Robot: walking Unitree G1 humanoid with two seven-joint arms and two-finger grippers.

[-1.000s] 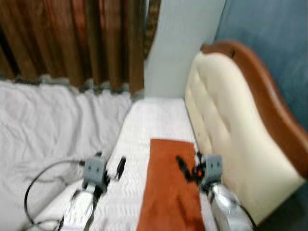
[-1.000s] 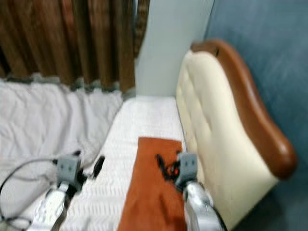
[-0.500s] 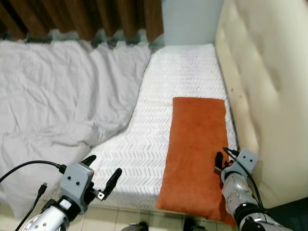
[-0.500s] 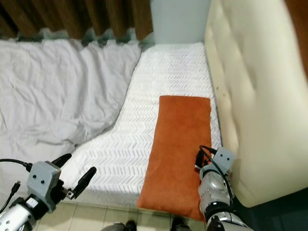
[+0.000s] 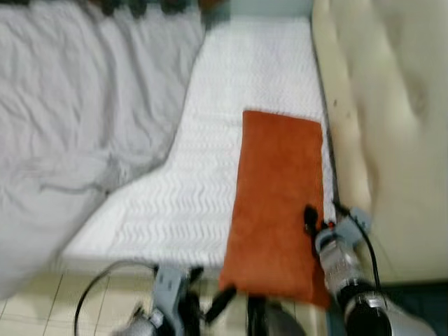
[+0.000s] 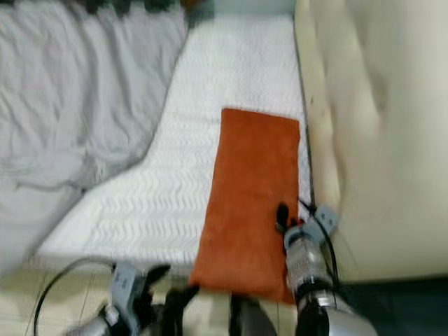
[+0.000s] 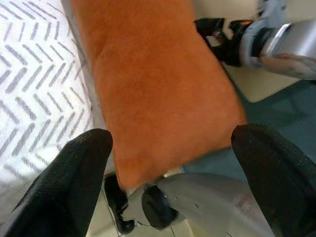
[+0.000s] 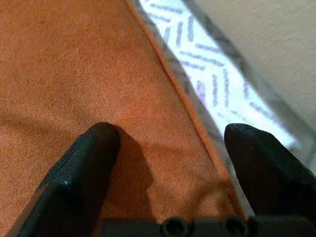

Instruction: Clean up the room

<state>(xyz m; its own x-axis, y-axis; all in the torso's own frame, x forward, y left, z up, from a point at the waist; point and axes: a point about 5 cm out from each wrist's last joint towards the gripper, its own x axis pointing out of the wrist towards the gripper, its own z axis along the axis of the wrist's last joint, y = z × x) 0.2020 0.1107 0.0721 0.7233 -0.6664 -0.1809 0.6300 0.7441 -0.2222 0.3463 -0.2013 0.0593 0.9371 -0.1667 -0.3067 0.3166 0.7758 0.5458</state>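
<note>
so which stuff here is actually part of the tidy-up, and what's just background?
In play:
- orange pillow, lying along the mattress edge by the headboard
- right gripper, open, over the pillow's edge
- left gripper, open, near the pillow's overhanging end

Just there:
- grey duvet
- mattress
- cream headboard

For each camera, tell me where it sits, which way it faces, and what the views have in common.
Head, left and right eye views: look forward and down at the bed; both arms show, right tool over the orange pillow.
Left wrist view: looks along the open left tool at the pillow's near end, the right arm beyond.
Right wrist view: looks along the open right tool at the pillow's edge and the sheet.
Shared: all views show the orange pillow.
</note>
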